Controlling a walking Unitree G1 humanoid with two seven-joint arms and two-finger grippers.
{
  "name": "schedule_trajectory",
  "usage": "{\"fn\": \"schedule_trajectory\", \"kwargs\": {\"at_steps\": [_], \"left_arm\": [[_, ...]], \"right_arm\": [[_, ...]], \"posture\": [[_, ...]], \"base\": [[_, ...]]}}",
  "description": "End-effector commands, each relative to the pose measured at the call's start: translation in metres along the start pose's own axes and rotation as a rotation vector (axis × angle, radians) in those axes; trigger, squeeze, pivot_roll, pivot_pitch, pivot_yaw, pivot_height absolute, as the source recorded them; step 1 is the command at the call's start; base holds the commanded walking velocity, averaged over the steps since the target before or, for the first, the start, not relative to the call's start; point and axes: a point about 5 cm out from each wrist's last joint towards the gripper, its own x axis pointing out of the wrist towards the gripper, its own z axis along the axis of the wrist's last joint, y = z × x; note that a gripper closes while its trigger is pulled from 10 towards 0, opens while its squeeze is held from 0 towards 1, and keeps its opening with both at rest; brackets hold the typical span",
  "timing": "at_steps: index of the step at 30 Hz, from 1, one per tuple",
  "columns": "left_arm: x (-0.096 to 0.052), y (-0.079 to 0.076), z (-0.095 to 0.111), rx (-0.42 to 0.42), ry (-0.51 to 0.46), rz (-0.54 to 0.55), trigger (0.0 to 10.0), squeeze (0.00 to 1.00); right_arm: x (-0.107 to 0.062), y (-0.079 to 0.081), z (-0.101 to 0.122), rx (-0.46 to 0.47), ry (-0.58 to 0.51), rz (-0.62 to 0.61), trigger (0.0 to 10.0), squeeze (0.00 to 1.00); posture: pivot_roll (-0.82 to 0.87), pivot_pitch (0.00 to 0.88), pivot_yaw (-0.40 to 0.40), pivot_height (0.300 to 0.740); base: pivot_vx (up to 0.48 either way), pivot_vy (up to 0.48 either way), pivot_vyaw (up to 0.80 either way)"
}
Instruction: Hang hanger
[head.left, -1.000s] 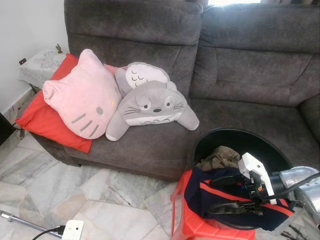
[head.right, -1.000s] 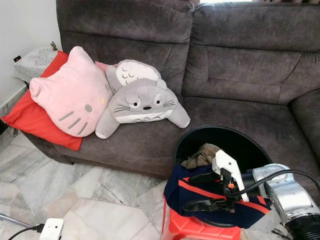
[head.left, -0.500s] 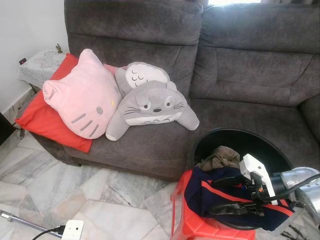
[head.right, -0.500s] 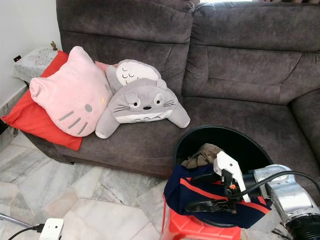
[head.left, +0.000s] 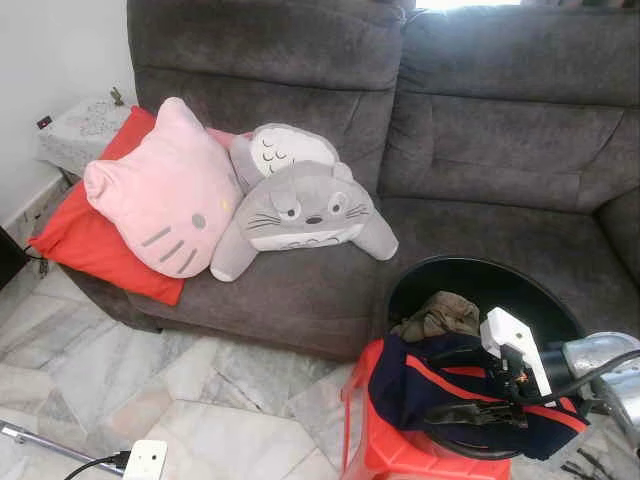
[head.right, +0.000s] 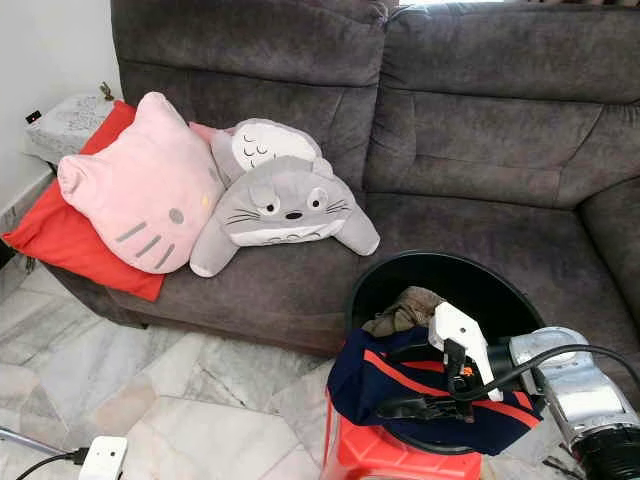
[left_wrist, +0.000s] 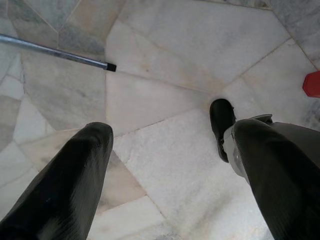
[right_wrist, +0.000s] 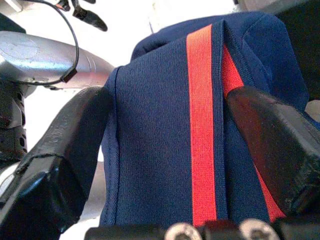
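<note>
A navy garment with a red stripe (head.left: 420, 385) hangs over the front rim of a black basket (head.left: 470, 275), which stands on a red stool (head.left: 385, 450). More crumpled brown clothes (head.left: 437, 312) lie inside the basket. My right gripper (head.left: 440, 385) is open at the garment, one black finger above and one below the fold. In the right wrist view the striped cloth (right_wrist: 200, 125) lies between the spread fingers (right_wrist: 65, 150). My left gripper (left_wrist: 172, 127) hangs open over the marble floor, holding nothing.
A grey sofa (head.left: 480, 150) stands behind the basket, with a pink cat cushion (head.left: 165, 200), a grey plush (head.left: 300, 210) and a red cushion (head.left: 80, 245) on it. A metal pole (left_wrist: 55, 52) lies on the floor at left.
My right gripper has shifted slightly at the navy garment, and the cloth's fold has moved a little with it. The left arm stays idle.
</note>
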Motion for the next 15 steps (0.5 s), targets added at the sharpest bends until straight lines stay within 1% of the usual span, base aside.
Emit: {"fn": "schedule_trajectory", "kwargs": {"at_steps": [1,7,15], "left_arm": [[-0.001,0.003,-0.005,0.0,0.016,0.007,10.0,0.0],[-0.001,0.003,-0.005,0.002,0.016,0.007,10.0,0.0],[-0.001,0.003,-0.005,0.001,0.016,0.006,10.0,0.0]], "right_arm": [[0.0,0.002,0.003,0.006,-0.022,0.022,10.0,0.0],[0.0,0.008,0.015,0.013,-0.086,0.081,10.0,0.0],[-0.003,0.008,0.017,0.016,-0.104,0.094,10.0,0.0]], "posture": [[-0.19,0.058,0.033,0.74],[-0.19,0.058,0.034,0.74],[-0.19,0.056,0.031,0.74]], "base": [[0.0,0.0,0.0],[0.0,0.0,0.0],[0.0,0.0,0.0]]}}
